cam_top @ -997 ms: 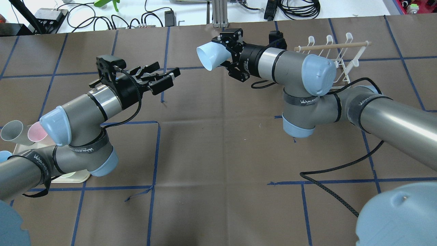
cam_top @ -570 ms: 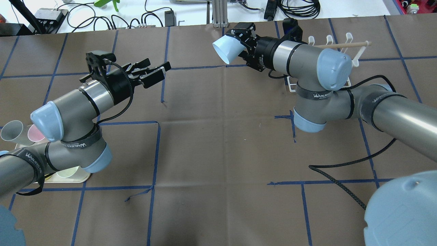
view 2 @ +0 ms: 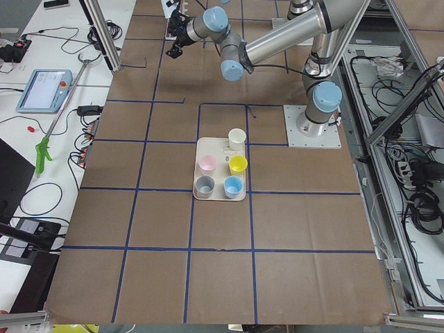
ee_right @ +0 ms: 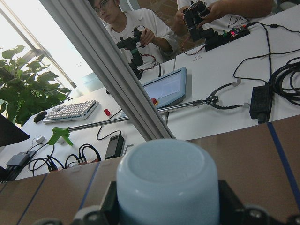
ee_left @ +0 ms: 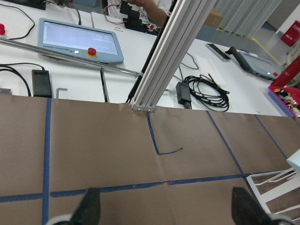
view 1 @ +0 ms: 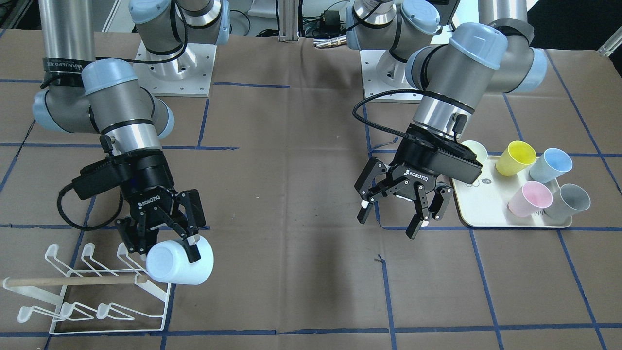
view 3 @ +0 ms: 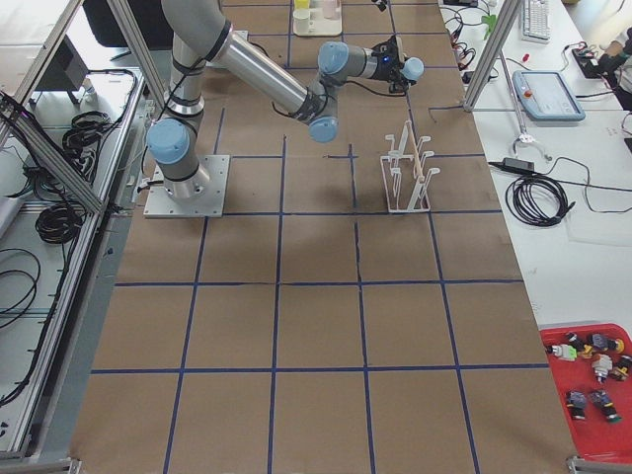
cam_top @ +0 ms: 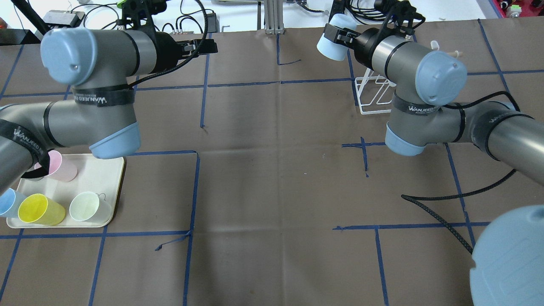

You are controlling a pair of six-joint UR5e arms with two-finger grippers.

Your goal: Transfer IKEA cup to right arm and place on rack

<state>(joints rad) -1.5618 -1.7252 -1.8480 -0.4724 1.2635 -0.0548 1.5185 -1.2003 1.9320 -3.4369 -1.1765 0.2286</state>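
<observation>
Cups number six: you have one pale blue cup (view 1: 177, 266) clamped in the right gripper (view 1: 181, 244), plus five other cups (view 1: 529, 201) on the single tray (view 1: 486, 206). Your blue cup hangs tilted in the air just beside the end of the one rack (view 1: 73, 281). Its long axis is steeply tilted and its mouth faces mostly down. Your left gripper (view 1: 388, 221) hangs with jaws apart.

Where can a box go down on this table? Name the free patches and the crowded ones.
Free: the wide middle of the table, between the tray and the rack. Crowded: the tray, with its five cups and the open left pincer by its edge; the rack corner, where the right pincer holds a blue cup.
</observation>
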